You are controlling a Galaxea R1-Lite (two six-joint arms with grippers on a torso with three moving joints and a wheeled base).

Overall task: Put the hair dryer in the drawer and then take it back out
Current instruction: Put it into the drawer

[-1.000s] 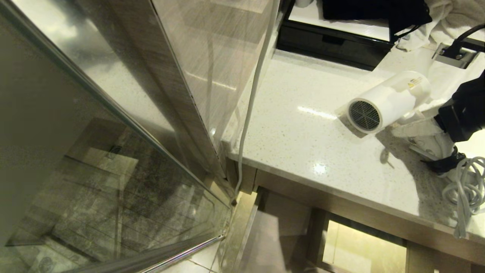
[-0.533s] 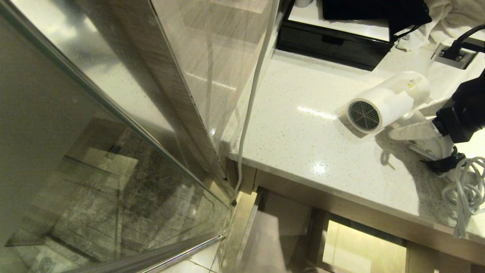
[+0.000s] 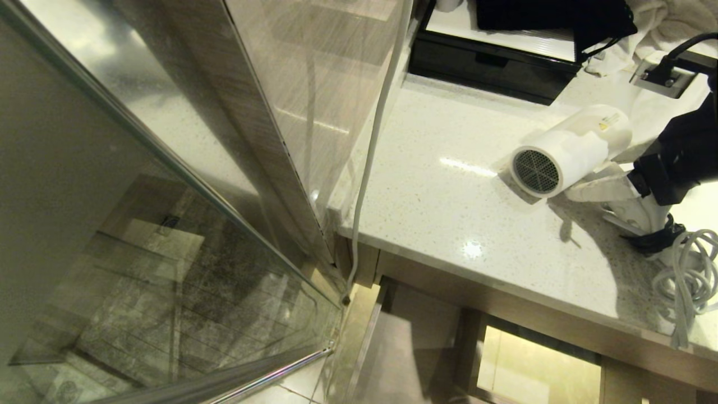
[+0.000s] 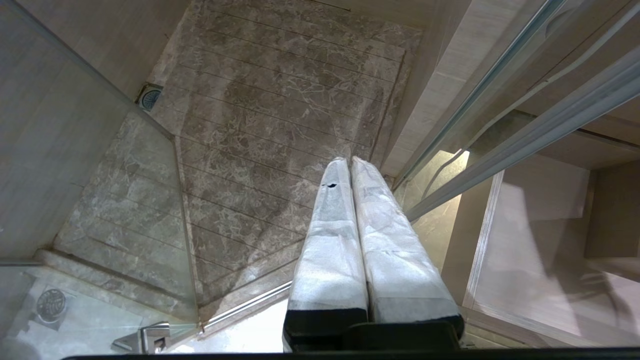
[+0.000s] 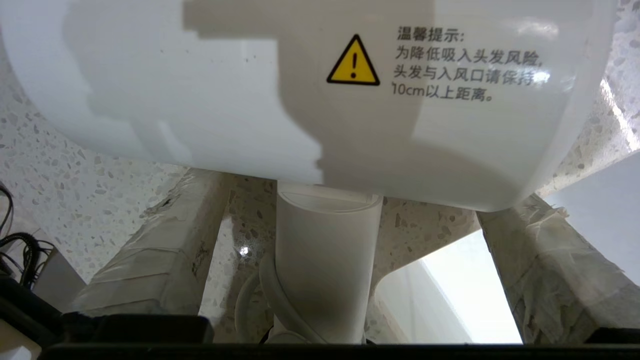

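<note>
The white hair dryer (image 3: 566,151) lies on its side on the speckled white counter (image 3: 449,213), grille toward the counter's front. My right gripper (image 3: 608,193) is open. Its taped fingers (image 5: 160,245) stand on either side of the dryer's handle (image 5: 325,260), with counter showing in both gaps. The dryer's barrel (image 5: 250,90) fills the upper half of the right wrist view. Below the counter's front edge the drawer (image 3: 418,342) stands pulled out, its pale inside showing. My left gripper (image 4: 350,162) is shut and empty, hanging over the shower floor.
A black tray (image 3: 493,62) and a white towel (image 3: 662,28) sit at the back of the counter. A socket plate with a black plug (image 3: 664,76) is behind the dryer. The dryer's coiled white cord (image 3: 684,275) lies at the right. A glass shower wall (image 3: 168,224) stands at the left.
My right gripper's fingers have spread apart off the dryer's handle. The dryer stays lying on the counter. The left arm has not moved.
</note>
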